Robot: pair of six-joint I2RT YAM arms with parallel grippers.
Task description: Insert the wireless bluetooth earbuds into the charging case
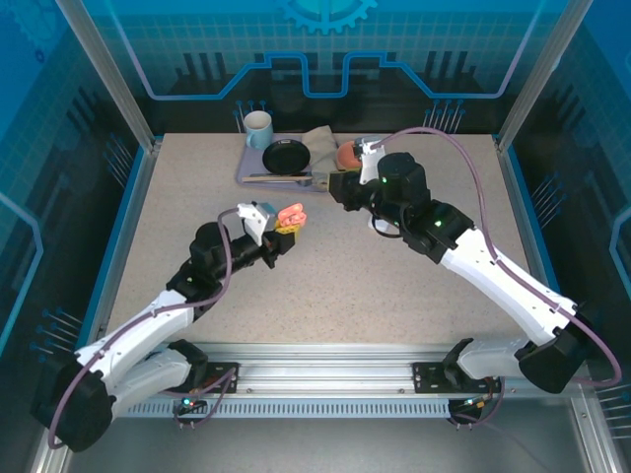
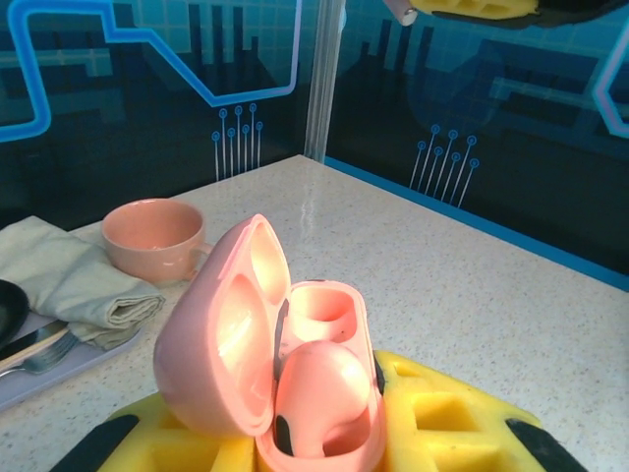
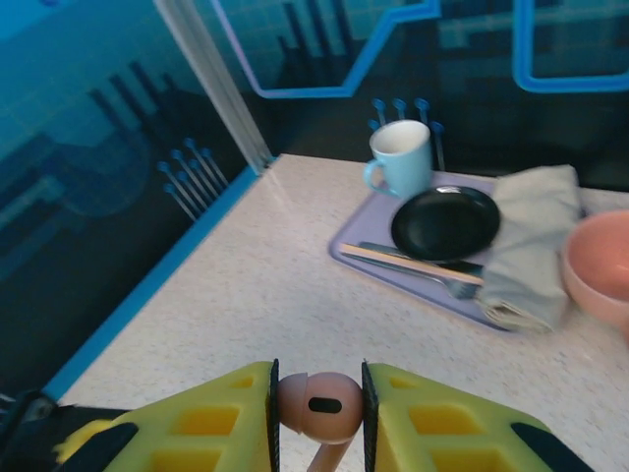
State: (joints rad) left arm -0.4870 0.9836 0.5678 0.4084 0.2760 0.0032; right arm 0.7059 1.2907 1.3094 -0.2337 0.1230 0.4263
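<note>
The left gripper [image 1: 284, 233] is clamped on an open pink case [image 2: 256, 334], held a little way in front of the tray [image 3: 362, 232]. Its wrist view shows one pink earbud [image 2: 319, 388] seated inside the case. The right gripper [image 3: 319, 425], partly closed, pinches a second pink earbud [image 3: 316, 398] by the tray's near right corner. Below lies a speckled beige table [image 1: 325, 296], walled by blue circuit-patterned panels. The tray carries a blue mug [image 3: 403, 157], a black plate [image 3: 444, 222] and a napkin [image 3: 531, 236].
</note>
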